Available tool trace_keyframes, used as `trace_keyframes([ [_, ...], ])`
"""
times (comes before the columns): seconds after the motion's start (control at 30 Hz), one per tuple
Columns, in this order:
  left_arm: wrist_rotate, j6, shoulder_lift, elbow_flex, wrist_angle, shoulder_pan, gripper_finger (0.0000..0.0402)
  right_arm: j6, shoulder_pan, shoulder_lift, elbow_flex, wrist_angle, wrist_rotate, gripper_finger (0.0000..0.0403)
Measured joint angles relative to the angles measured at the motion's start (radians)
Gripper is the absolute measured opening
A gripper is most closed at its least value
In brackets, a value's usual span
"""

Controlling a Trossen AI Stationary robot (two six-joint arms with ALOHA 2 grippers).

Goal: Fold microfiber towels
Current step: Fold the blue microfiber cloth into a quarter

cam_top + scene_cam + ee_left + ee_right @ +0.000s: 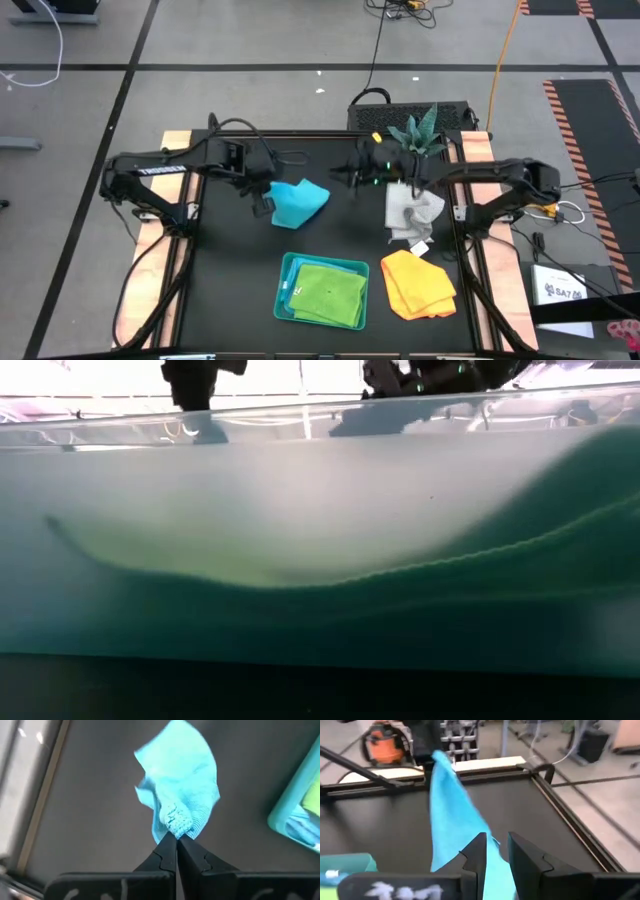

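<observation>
A turquoise microfiber towel (pixel 300 201) hangs from my left gripper (pixel 262 197), which is shut on it left of the table's middle. My right gripper (pixel 340 180) points level toward the towel's right edge, and its fingers (pixel 479 851) stand apart. A pale grey-white towel (pixel 412 212) lies crumpled at the right. A yellow-orange towel (pixel 418 285) lies nearer the front right. A lime green towel (pixel 330 292) lies in the teal tray (pixel 284 290). My left gripper pinches a bunched-up bit of the turquoise towel's upper end (pixel 176 822) between its two fingers, pointing steeply down from above. The towel hangs slack below the fingers. I cannot tell whether its lower end rests on the table. My right gripper: I cannot tell whether it touches the towel (pixel 450 815).
The teal tray stands at the front middle, and its wall (pixel 320 560) fills the low view. A small green plant (pixel 420 130) and a dark box (pixel 440 108) stand at the table's far edge. Bare black tabletop (pixel 230 270) lies at the front left.
</observation>
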Motion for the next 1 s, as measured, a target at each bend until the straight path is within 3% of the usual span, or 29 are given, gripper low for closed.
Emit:
trace_keyframes([
  [0.17,0.039,-0.155,0.000,-0.065,0.003,-0.011,0.0003,-0.046,-0.196,0.026,0.000,-0.028,-0.315,0.0068],
  [0.3,0.041,-0.279,0.000,-0.095,0.005,-0.031,0.0008,-0.117,-0.274,0.081,0.001,-0.040,-0.481,0.0068],
  [0.4,0.055,-0.346,0.000,-0.106,0.014,-0.049,0.0004,-0.123,-0.277,0.153,0.017,-0.043,-0.545,0.0066],
  [0.73,0.059,-0.413,0.000,-0.114,0.094,-0.080,0.0003,-0.196,-0.171,0.376,0.194,-0.088,-0.606,0.0042],
  [0.87,0.060,-0.420,0.000,-0.114,0.093,-0.082,0.0008,-0.270,-0.148,0.486,0.369,-0.285,-0.603,0.0039],
  [1.0,0.060,-0.421,0.000,-0.114,0.093,-0.082,0.0003,-0.354,-0.134,0.597,0.576,-0.568,-0.473,0.0040],
])
